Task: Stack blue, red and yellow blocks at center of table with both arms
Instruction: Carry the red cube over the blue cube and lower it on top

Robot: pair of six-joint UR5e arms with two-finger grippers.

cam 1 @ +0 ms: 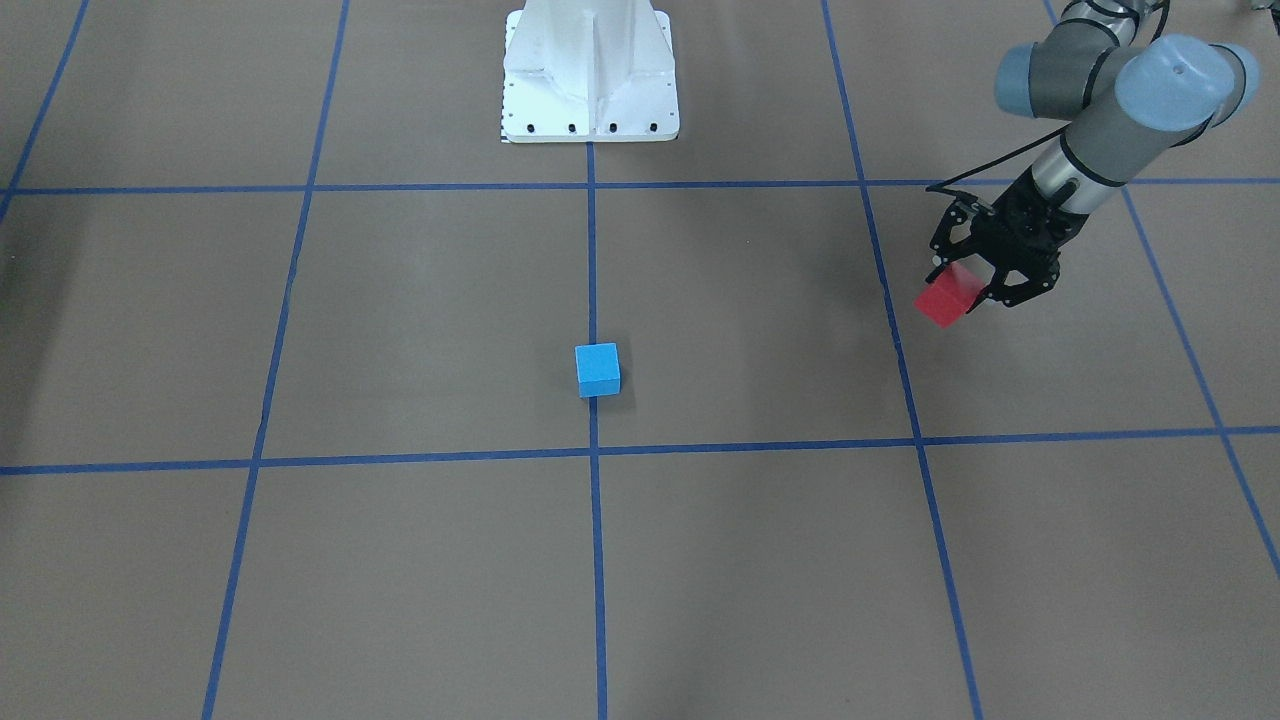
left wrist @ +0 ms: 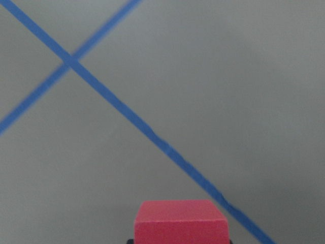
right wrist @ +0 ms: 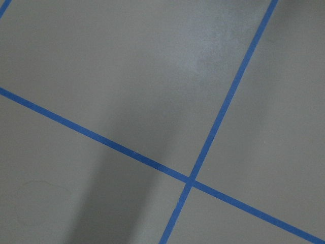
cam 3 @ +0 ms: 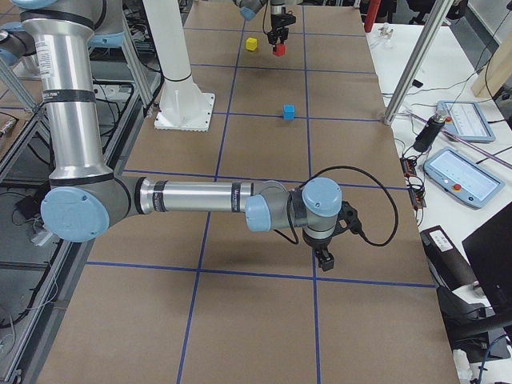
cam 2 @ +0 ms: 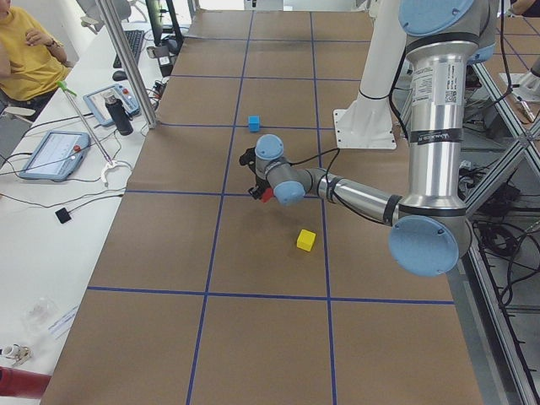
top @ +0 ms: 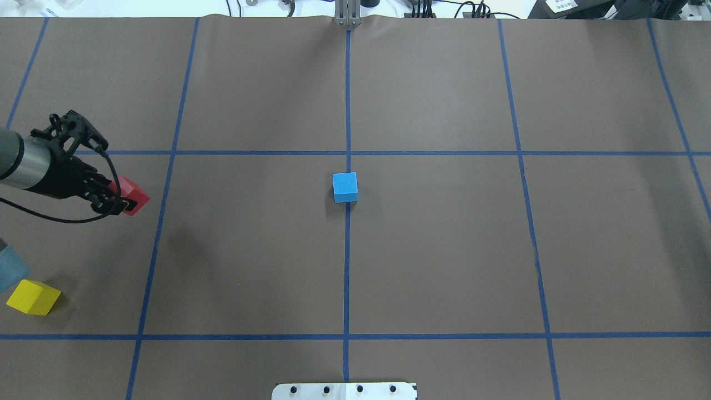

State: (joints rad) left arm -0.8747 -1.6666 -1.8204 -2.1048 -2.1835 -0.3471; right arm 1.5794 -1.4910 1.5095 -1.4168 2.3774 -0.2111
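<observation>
Brown paper-covered table (top: 444,250) with a grid of blue tape lines (top: 346,278); a white bench (cam 2: 34,253) runs along its far edge. Left gripper (cam 1: 962,284), near the left end edge, clamps the red cube block (cam 1: 943,300) clear of the surface. Blue cube block (top: 345,186) at centre; yellow cube block (top: 33,297) by the left, robot-side corner. Right gripper (cam 3: 324,258): whether parted or closed cannot be told.
</observation>
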